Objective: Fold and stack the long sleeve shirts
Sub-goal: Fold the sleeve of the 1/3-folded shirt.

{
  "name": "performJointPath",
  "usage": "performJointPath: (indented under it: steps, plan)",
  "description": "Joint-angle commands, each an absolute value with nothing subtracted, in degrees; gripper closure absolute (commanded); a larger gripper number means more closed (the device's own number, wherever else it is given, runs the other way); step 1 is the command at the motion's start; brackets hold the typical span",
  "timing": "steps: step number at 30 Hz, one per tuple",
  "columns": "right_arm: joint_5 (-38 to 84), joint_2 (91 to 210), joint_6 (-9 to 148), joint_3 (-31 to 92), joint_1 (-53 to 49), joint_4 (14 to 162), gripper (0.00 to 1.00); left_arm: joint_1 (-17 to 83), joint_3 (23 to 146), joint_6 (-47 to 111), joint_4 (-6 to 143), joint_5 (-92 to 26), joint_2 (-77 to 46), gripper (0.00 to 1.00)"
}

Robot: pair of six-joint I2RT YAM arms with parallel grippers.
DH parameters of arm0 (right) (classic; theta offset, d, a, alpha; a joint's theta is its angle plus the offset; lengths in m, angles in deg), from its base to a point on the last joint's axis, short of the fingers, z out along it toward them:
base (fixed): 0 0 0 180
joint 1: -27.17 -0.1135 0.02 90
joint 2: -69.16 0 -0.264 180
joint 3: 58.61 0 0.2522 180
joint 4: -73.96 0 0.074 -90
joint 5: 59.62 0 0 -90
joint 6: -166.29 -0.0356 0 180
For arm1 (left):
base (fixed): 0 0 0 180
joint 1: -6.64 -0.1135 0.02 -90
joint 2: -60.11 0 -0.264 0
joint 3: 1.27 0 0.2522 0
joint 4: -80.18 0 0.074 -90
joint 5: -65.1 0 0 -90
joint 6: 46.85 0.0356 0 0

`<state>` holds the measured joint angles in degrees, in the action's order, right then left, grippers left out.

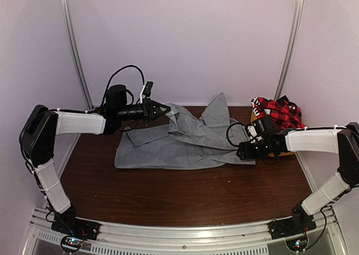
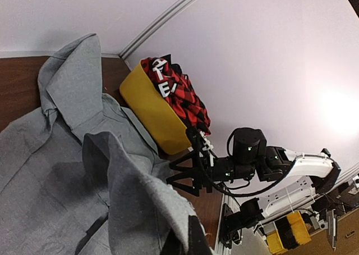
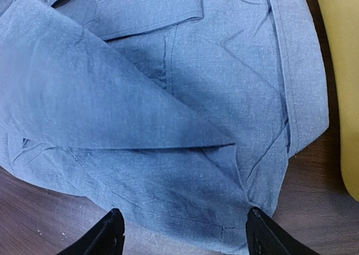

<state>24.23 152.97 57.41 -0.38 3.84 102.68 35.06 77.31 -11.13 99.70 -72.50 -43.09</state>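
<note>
A light-grey collared long sleeve shirt lies spread across the middle of the brown table. My left gripper is above the shirt, shut on a pinched fold of the cloth that rises off the table. In the left wrist view that grey cloth drapes up into the gripper. My right gripper is open and low at the shirt's near right edge. Its fingers straddle the hem of the shirt without touching it. A red-and-black plaid shirt sits bunched in the yellow tub.
The yellow tub stands at the back right, close behind my right arm, and its wall lies just right of the shirt's edge. Bare brown table lies in front of the shirt. White walls enclose the back and sides.
</note>
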Motion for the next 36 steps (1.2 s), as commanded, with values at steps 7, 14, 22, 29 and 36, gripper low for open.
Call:
performJointPath:
  steps: [7,14,22,29,36]
  plan:
    - [32.4,152.7,57.1,0.4,4.4,103.2,0.24,34.3,93.5,-4.5,89.2,-73.8,-45.4,1.00]
    - [31.7,154.9,57.5,0.6,4.6,100.5,0.24,34.3,100.6,-5.0,87.3,-74.7,-48.6,1.00]
    - [30.5,155.6,57.9,0.6,4.6,99.7,0.24,34.3,97.0,-4.3,86.7,-75.6,-47.8,1.00]
    - [28.6,155.4,58.2,0.7,4.6,99.9,0.24,34.2,92.2,3.5,75.1,-73.0,-42.6,1.00]
    - [27.8,156.0,58.4,0.9,4.6,100.0,0.24,33.8,87.3,3.3,71.5,-71.2,-37.1,1.00]
